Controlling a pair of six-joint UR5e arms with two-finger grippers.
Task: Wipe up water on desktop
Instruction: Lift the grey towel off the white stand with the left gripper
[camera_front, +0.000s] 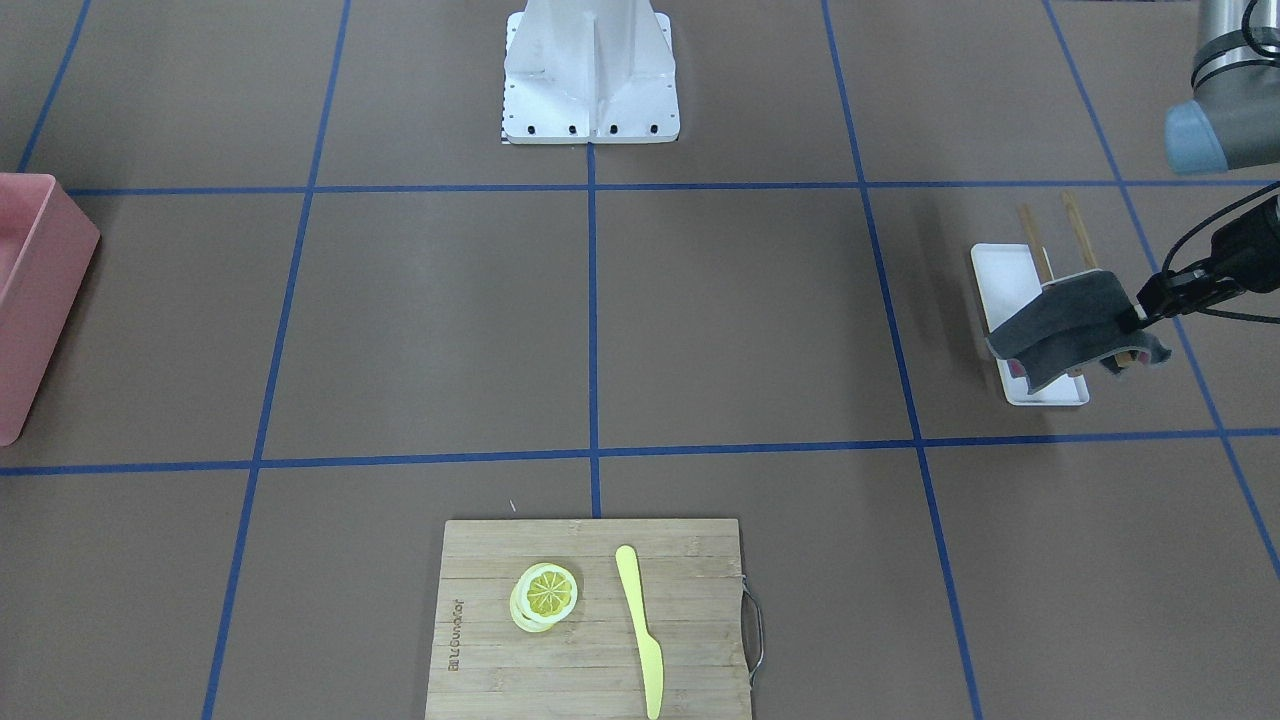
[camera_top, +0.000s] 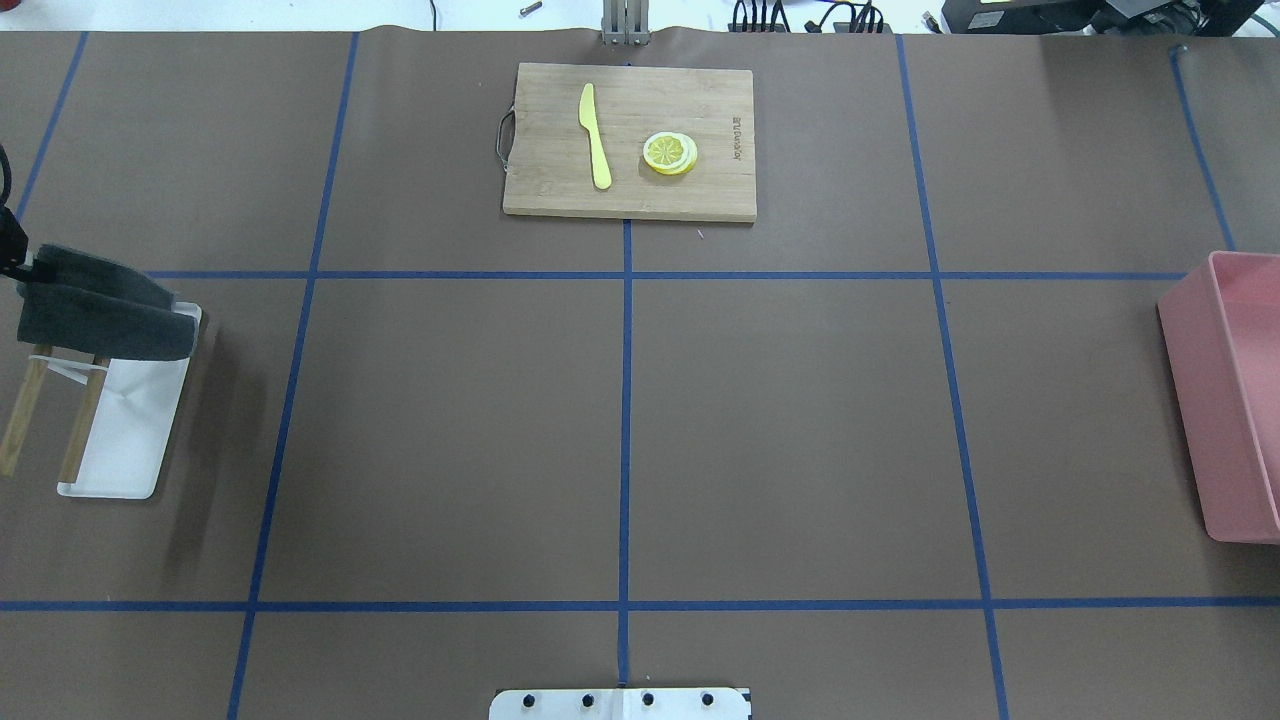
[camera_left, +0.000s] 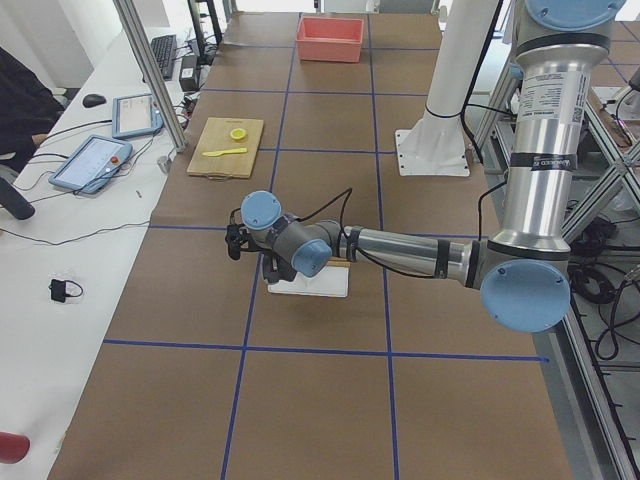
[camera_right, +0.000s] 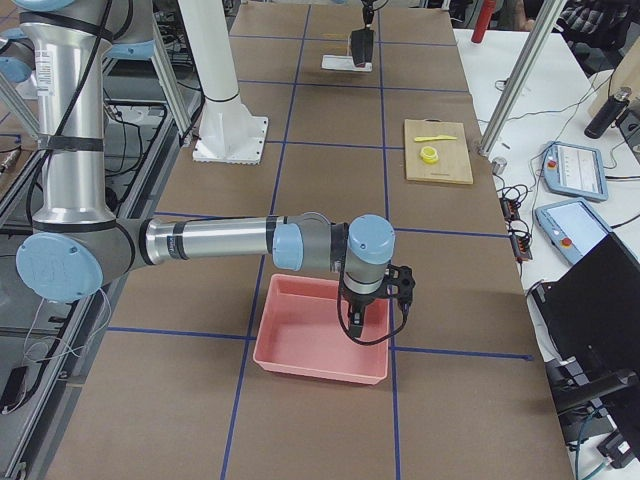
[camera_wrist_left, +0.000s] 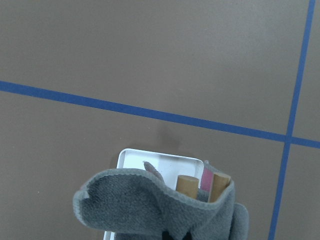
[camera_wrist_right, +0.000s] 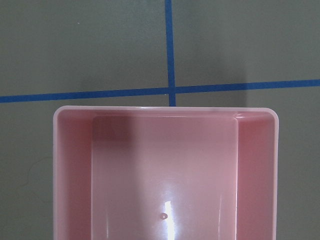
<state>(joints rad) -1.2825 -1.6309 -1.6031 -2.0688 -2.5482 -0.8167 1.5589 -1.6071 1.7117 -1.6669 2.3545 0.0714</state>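
Left gripper (camera_front: 1142, 314) pinched on grey cloth (camera_front: 1060, 325), above white tray (camera_front: 1005, 285)

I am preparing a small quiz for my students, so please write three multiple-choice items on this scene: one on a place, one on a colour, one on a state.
1. Where does the yellow knife lie?
A. in the pink bin
B. on the cutting board
C. on the white tray

2. What colour is the cloth?
A. grey
B. red
C. green

3. How is the left claw?
A. open over the board
B. shut on the cloth
C. shut on the knife

Key:
1 B, it lies beside the lemon slice.
2 A, it is plainly grey in the front view.
3 B, it pinches the cloth's edge.
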